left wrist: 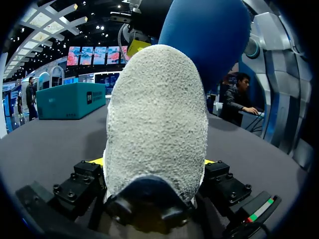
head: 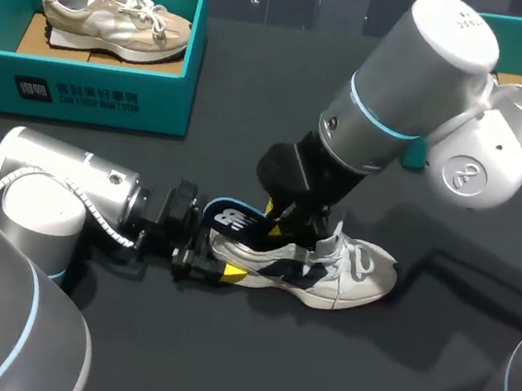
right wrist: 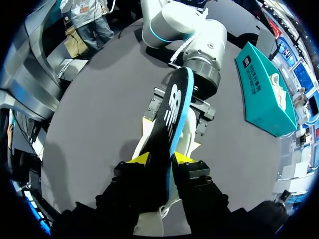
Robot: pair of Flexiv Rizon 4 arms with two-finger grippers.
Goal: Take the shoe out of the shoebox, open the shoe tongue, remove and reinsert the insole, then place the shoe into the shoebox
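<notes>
Overhead, a white and navy shoe (head: 328, 270) lies on the black table (head: 216, 366), well apart from the teal shoebox (head: 89, 96) holding a beige shoe (head: 111, 16). The left gripper (head: 216, 266) clamps its heel, and the right gripper (head: 286, 227), largely hidden under its own arm, pinches a dark insole (head: 235, 221) whose front end cannot be seen. From the left wrist, the shoe (left wrist: 157, 114) fills the gap between the fingers, heel first, so only slivers of yellow tip show, with the insole's blue underside (left wrist: 209, 35) above. From the right wrist, both yellow tips of the right gripper (right wrist: 160, 159) press the insole (right wrist: 169, 114) from two sides, covering most of the shoe (right wrist: 185, 139).
</notes>
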